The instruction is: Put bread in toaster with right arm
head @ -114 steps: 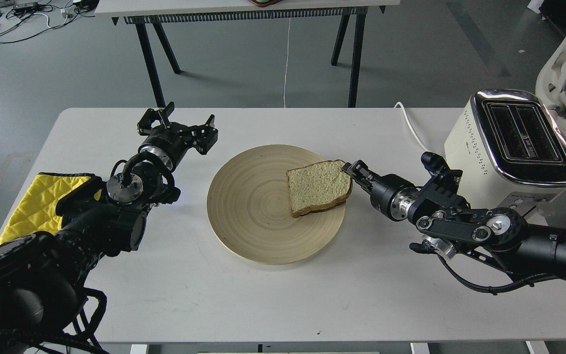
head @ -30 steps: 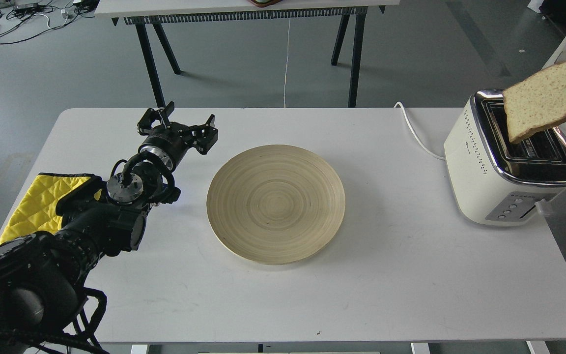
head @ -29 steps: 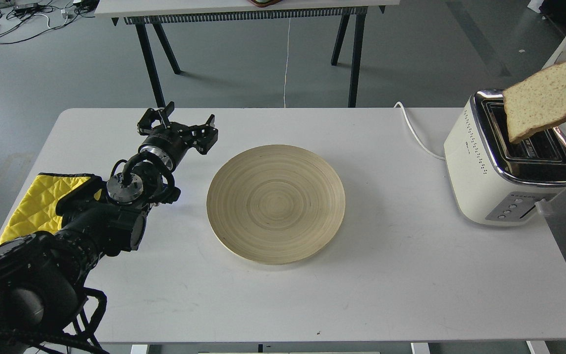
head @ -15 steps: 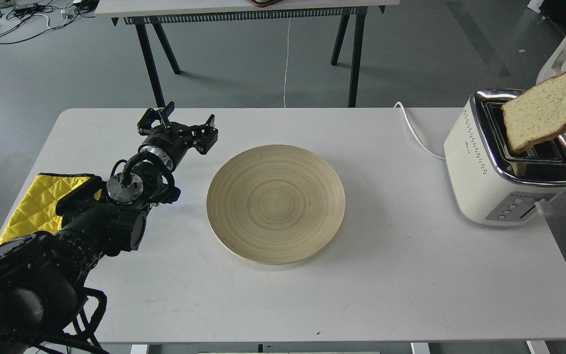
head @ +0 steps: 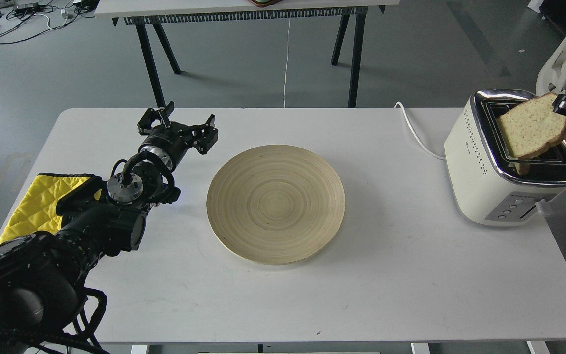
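The bread (head: 531, 126), a pale tan slice with a brown crust, hangs tilted over the toaster (head: 504, 162), its lower corner down in the near slot. My right gripper (head: 564, 104) reaches in from the right edge and is shut on the slice's upper right corner; most of that arm is out of view. The toaster is cream-white with a chrome top and stands at the table's right end. My left gripper (head: 179, 124) is open and empty, resting above the table left of the plate.
A round wooden plate (head: 275, 203) lies bare at the table's middle. A yellow quilted cloth (head: 37, 201) lies at the left edge. The toaster's white cord (head: 413, 129) runs off the back. A white chair (head: 565, 54) stands behind the toaster.
My right gripper has lowered the bread from above the toaster, so its lower corner has gone into the near slot. The left arm has not moved.
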`<act>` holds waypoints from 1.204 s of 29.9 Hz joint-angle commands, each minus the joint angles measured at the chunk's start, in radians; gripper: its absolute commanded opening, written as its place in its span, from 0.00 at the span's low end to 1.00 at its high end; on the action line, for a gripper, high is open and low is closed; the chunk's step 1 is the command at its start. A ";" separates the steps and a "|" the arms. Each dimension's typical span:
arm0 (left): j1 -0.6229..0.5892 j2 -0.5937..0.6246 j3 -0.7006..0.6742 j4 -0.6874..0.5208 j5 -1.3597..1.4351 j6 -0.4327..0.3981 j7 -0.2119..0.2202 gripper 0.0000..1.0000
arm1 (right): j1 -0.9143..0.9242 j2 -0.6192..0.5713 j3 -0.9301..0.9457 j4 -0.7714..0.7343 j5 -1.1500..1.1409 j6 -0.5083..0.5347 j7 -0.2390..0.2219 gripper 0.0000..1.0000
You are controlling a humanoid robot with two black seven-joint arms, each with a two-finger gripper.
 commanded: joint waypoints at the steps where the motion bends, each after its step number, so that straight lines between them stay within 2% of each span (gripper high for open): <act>1: 0.000 0.000 0.000 0.001 0.000 0.000 0.000 1.00 | -0.023 0.020 0.010 0.000 0.004 -0.023 0.002 0.53; 3: 0.000 0.000 -0.001 -0.001 0.000 0.000 0.000 1.00 | -0.044 0.021 0.039 0.000 0.006 -0.029 0.002 0.66; 6: 0.000 0.000 0.000 0.001 0.000 0.000 0.000 1.00 | -0.077 0.023 0.093 -0.001 0.008 -0.028 0.002 1.00; 17: 0.000 0.000 0.000 0.001 0.000 0.000 0.000 1.00 | -0.077 0.018 0.254 -0.006 0.021 -0.021 0.006 1.00; 23: 0.000 0.000 -0.001 0.001 0.000 0.000 0.000 1.00 | -0.141 0.023 0.514 -0.009 0.249 -0.005 0.029 1.00; 26: 0.000 0.000 -0.001 0.001 0.000 0.000 0.000 1.00 | -0.227 0.031 0.686 -0.018 0.388 0.050 0.069 1.00; 31: 0.000 0.000 0.000 0.001 0.000 0.000 0.000 1.00 | -0.420 0.089 0.956 -0.070 0.578 0.224 0.163 1.00; 36: 0.000 0.000 0.000 0.001 0.000 0.000 0.000 1.00 | -0.593 0.178 1.123 -0.149 0.702 0.429 0.252 1.00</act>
